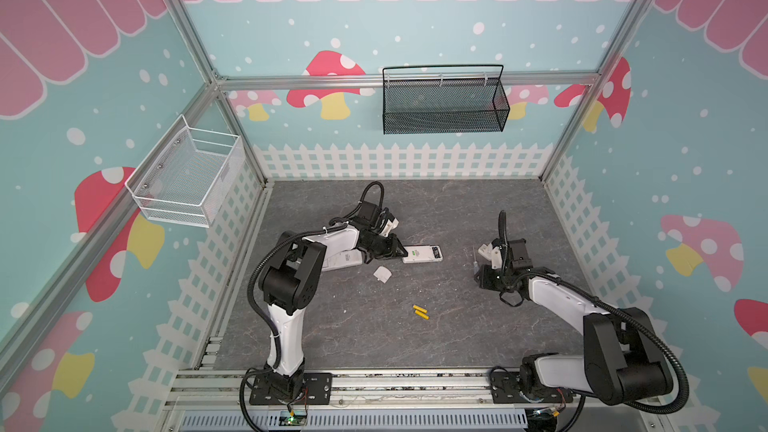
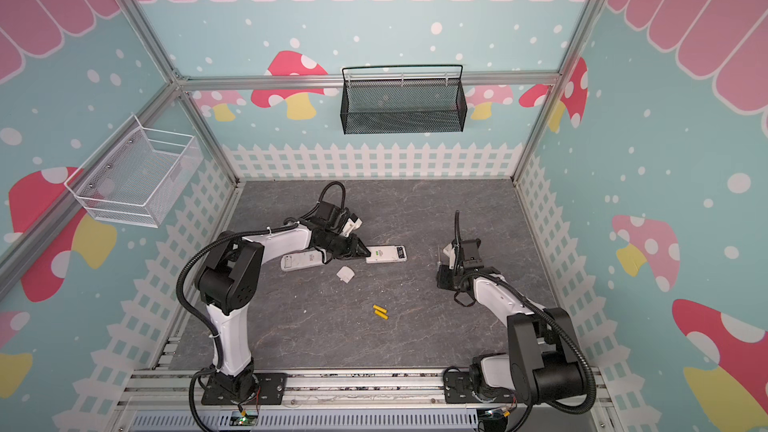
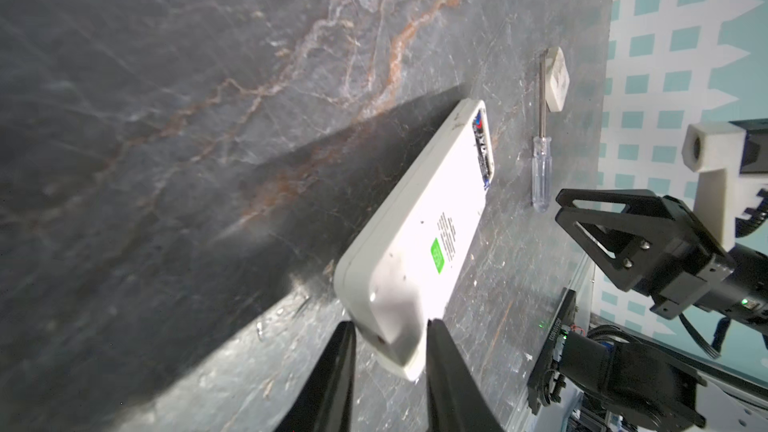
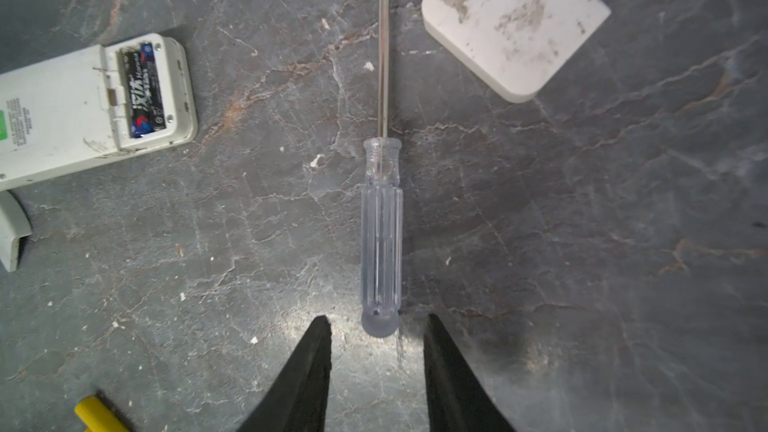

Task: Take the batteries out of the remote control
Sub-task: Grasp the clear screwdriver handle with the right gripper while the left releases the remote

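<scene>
Two batteries (image 1: 420, 312): yellow, loose on table (image 1: 374, 347), side by side.
Left gripper (image 3: 390, 334): jaws astride remote (image 3: 415, 243) end; grip unclear.
Right gripper (image 4: 377, 317): spread, empty, by screwdriver (image 4: 381, 222) handle.

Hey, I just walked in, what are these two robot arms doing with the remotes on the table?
The left gripper straddles one end of a white remote lying back-up; whether it grips is unclear. A dark battery sits in the remote's uncovered compartment, while two yellow batteries lie loose on the table. The right gripper hovers open at the handle end of a clear-handled screwdriver lying on the table, not gripping it.
</scene>
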`<control>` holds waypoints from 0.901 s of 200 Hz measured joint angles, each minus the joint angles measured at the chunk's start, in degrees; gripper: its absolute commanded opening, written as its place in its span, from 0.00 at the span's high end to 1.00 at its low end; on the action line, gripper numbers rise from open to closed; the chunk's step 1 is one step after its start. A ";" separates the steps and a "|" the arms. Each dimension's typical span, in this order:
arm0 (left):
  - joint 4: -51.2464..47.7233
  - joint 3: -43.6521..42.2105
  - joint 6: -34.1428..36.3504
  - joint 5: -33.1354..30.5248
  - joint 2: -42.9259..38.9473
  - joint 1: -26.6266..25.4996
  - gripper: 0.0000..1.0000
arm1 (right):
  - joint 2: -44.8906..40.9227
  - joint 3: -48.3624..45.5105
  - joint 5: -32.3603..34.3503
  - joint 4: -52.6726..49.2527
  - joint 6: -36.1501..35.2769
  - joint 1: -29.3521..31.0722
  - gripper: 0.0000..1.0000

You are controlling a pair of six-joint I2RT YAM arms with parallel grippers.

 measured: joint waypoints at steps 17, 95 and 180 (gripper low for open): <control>-1.25 1.60 1.11 -1.03 0.24 0.70 0.62 | 1.44 0.00 0.55 0.11 -0.02 0.33 0.63; -5.25 4.00 6.67 -7.98 -1.38 2.43 0.31 | 4.96 1.22 1.88 2.86 -0.44 1.03 0.67; -5.75 0.11 18.78 -11.21 -17.38 -2.97 0.09 | 6.54 1.95 0.74 5.49 -5.51 1.05 0.88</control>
